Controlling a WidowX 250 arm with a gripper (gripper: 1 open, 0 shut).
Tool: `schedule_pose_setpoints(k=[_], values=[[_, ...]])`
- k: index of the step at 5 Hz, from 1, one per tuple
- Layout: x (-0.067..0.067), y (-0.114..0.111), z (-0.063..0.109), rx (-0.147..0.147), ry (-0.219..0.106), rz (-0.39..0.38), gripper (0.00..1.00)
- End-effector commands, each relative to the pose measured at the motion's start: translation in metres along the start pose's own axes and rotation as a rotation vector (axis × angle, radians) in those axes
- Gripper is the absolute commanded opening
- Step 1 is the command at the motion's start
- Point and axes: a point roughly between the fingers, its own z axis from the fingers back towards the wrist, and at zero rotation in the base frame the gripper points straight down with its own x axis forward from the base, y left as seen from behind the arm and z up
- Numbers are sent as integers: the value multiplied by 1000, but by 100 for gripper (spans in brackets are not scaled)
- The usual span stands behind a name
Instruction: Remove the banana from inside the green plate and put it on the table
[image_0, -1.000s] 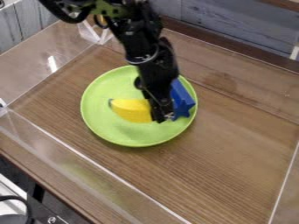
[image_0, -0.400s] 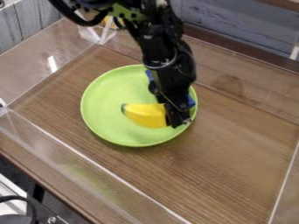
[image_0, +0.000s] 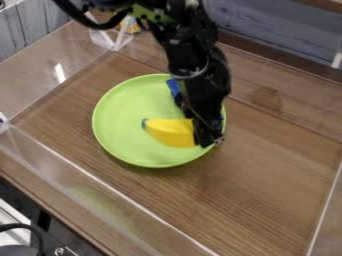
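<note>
I am gripping the banana (image_0: 170, 132) in my half-closed gripper (image_0: 205, 138) over the green plate (image_0: 123, 120), judging that the bare table (image_0: 267, 180) beyond its rim comes next.

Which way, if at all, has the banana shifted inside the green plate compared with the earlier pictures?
Yes. The banana has shifted rightward with the claw, from near the middle of the green plate toward its right rim.

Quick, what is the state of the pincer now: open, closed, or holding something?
Pincer: closed on the banana, which is over the green plate, near its right side.
</note>
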Motion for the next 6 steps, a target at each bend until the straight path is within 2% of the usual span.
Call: schedule_pose_setpoints(k=[1,3,5,6], values=[[28,-3,13,23,-35,-51,0],[61,-17,-11,-28,-70,-164,0],[57,-38,-22,-99,-92,-262,0],[54,-56,-21,-103,-99,-221,0]])
